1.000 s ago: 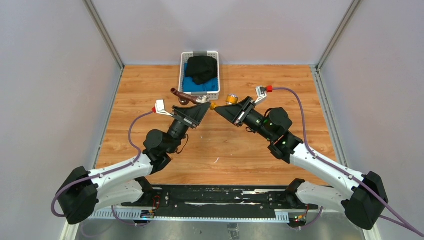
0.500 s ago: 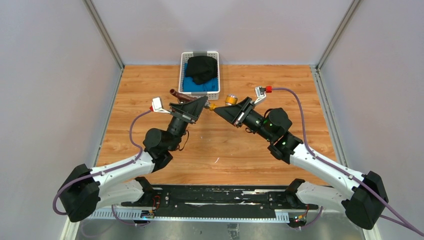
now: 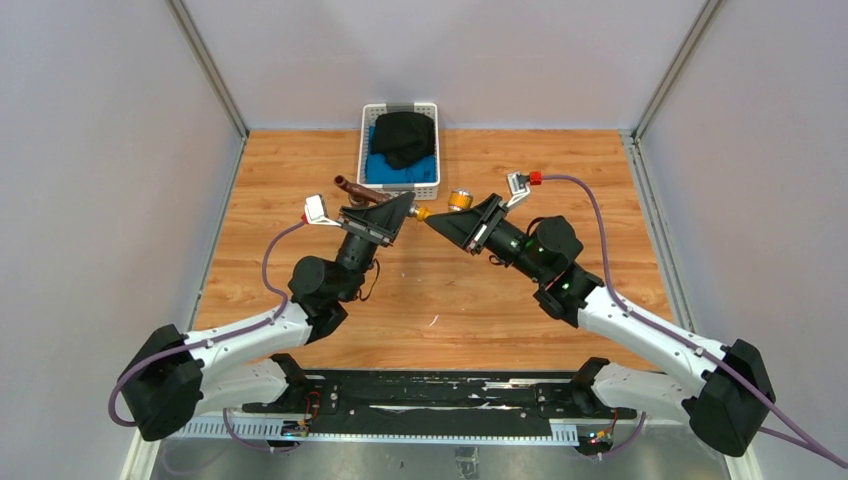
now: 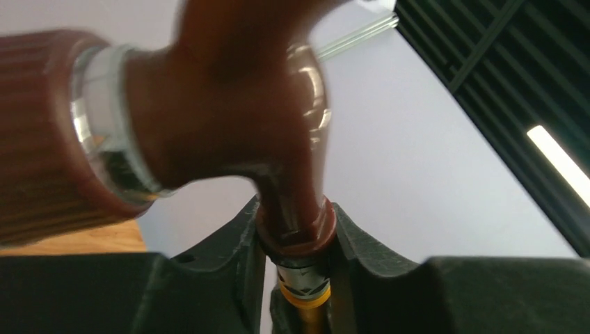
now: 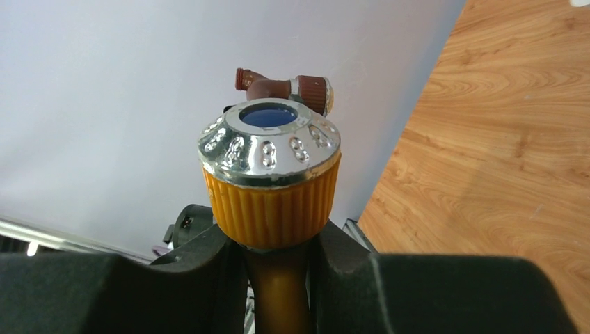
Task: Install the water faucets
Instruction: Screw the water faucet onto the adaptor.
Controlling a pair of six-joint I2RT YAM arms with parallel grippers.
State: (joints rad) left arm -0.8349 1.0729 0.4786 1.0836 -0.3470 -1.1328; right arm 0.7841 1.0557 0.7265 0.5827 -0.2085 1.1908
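Two water faucets are held up above the table, end to end. The dark reddish-brown faucet [image 3: 358, 190] has a ribbed knob [image 4: 38, 174]. My left gripper [image 3: 405, 207] [image 4: 296, 254] is shut on its collar. Under that collar, between the fingers, sit a grey threaded piece and a brass-yellow ring [image 4: 304, 296]. The brass-yellow faucet [image 3: 461, 200] has a yellow ribbed knob [image 5: 270, 188] with a silvery, blue-centred cap. My right gripper [image 3: 434, 219] [image 5: 278, 278] is shut on its stem just below the knob. The brown faucet [image 5: 282, 87] shows beyond it.
A white basket [image 3: 364, 160] holding black and blue cloth stands at the back of the wooden table [image 3: 560, 170], just behind the two grippers. Grey walls with metal corner posts close in both sides.
My left gripper's jaws have come together onto the brown faucet, and the arm has shifted slightly toward the basket. The right gripper has kept its hold and barely moved.
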